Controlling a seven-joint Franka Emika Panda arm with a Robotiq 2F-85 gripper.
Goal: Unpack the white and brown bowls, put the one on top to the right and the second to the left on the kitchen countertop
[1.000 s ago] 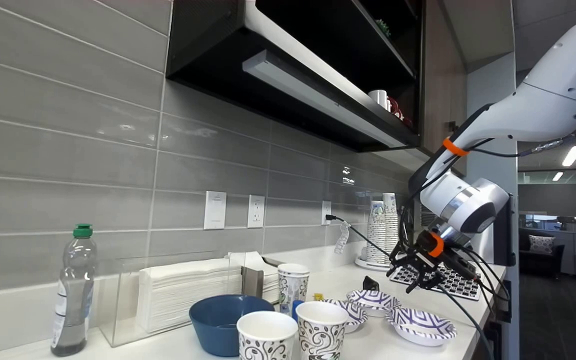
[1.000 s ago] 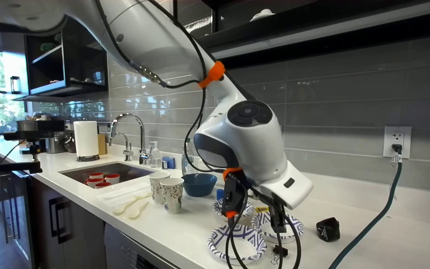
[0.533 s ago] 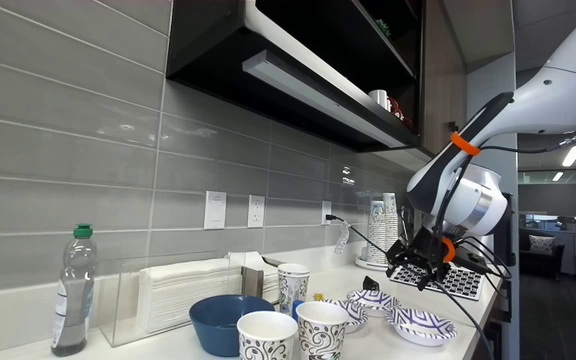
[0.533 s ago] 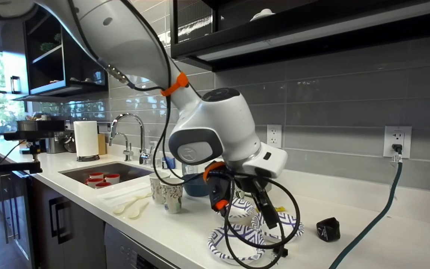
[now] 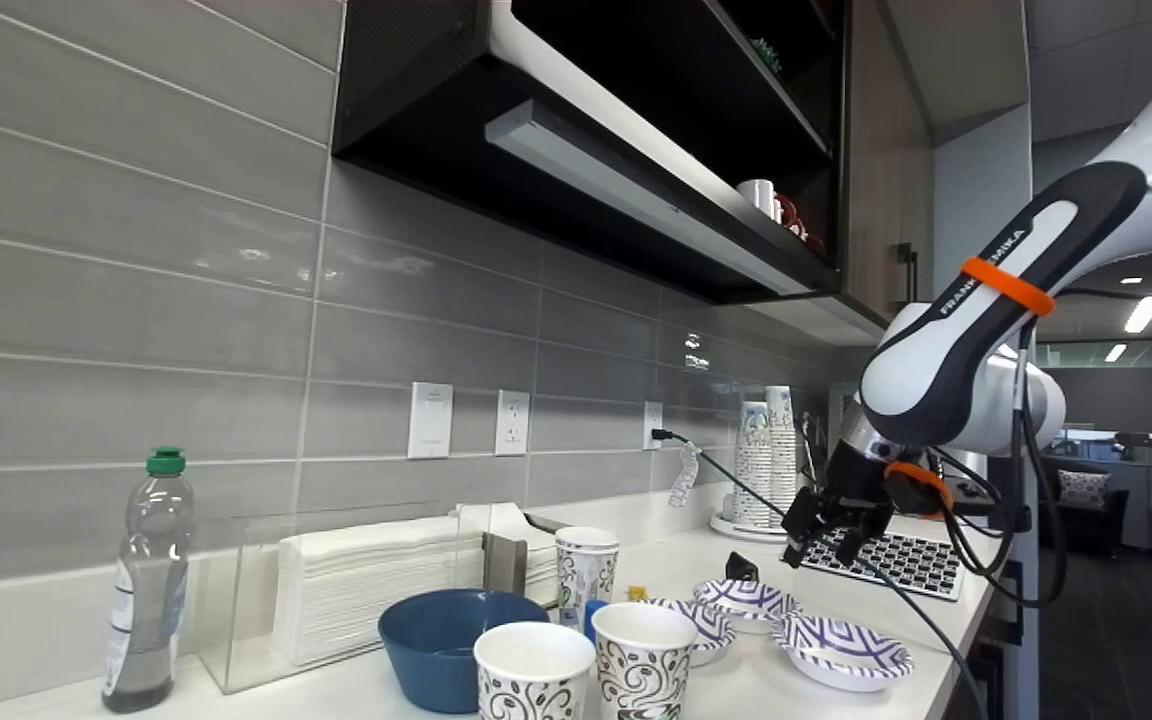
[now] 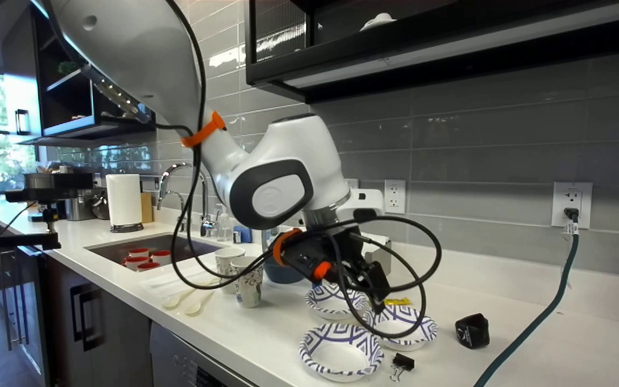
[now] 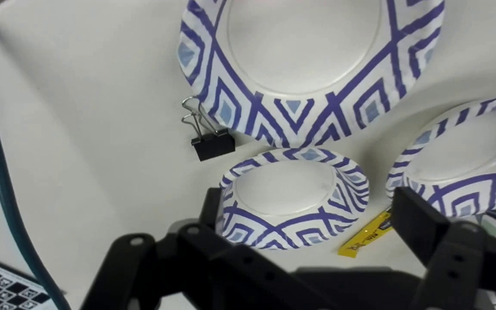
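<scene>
Pale tabletop (image 6: pixel 583 344), grey tiled wall (image 6: pixel 492 164) behind. Three patterned bowls (image 6: pixel 341 356) unstacked, lower centre of exterior frame; rim contact unclear. Hand (image 7: pixel 308 202) wide, empty. Unpacking judged complete; next: withdraw clear.

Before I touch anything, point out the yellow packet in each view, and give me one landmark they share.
In an exterior view: low, just right of centre, the yellow packet shows only as a small patch.
In an exterior view: lower right, the yellow packet lies flat.
Wrist view: lower right, the yellow packet runs diagonally.
Shared landmark: the three white patterned bowls near it.
</scene>
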